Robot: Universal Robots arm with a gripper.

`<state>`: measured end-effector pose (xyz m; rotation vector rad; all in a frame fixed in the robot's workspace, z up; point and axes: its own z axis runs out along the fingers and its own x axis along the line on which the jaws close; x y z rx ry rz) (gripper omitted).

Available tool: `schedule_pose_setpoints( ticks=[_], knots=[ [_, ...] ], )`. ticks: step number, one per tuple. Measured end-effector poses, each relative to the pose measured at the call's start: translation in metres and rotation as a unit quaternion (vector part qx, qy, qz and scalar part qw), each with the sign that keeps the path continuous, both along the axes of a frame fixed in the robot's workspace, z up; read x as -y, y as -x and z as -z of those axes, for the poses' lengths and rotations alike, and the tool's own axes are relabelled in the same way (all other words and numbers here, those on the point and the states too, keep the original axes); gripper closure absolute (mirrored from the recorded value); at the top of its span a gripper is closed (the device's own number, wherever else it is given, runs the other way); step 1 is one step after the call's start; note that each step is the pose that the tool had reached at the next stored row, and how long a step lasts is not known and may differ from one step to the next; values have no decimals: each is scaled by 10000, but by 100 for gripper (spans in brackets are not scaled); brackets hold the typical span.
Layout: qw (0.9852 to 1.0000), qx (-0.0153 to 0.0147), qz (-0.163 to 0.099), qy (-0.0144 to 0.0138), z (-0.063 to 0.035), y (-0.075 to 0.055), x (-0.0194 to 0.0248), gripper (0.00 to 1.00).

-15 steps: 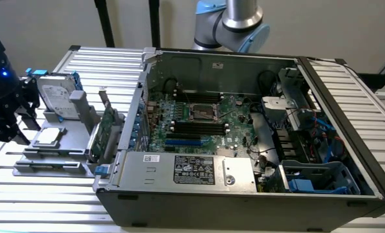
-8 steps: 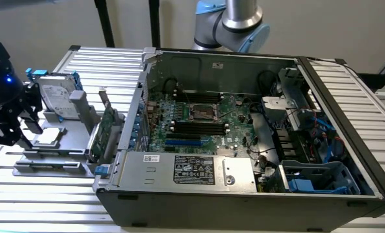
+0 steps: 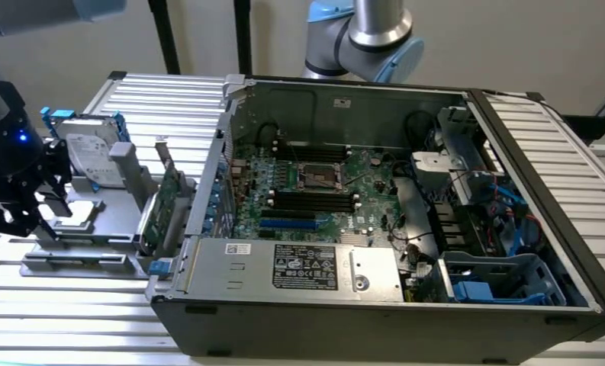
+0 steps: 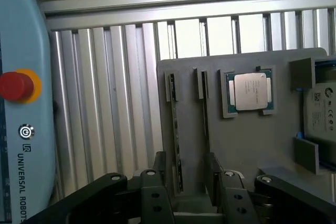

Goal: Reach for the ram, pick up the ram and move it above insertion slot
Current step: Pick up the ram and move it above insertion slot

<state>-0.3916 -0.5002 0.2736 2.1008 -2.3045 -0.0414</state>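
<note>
Beside the ram (image 4: 177, 140): processor (image 4: 251, 92), hard drive (image 4: 321, 116).

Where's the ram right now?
In the wrist view, the ram stands on edge in the gray fixture plate, near the CPU, between the fingers of the open gripper.

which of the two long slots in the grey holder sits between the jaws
The slot farther from the CPU, holding the ram on edge: it runs between the open jaws. The other slot ends at one jaw.
</note>
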Motion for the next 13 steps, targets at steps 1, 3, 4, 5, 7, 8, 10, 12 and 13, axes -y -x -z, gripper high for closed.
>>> schedule_pose_setpoints(
  ticks=[1,3,4,5,7,8,10,12,13],
  knots=[
    [10000,0,0,0,18,0,0,58],
    [10000,0,0,0,54,0,0,58],
    [10000,1,0,0,73,0,0,58],
    [10000,1,0,-1,91,0,0,58],
    [10000,0,0,0,127,0,0,58],
    [10000,0,0,0,146,0,0,58],
    [10000,0,0,0,182,0,0,58],
    [10000,1,0,0,218,0,1,58],
    [10000,0,0,0,236,0,1,58]
  ],
)
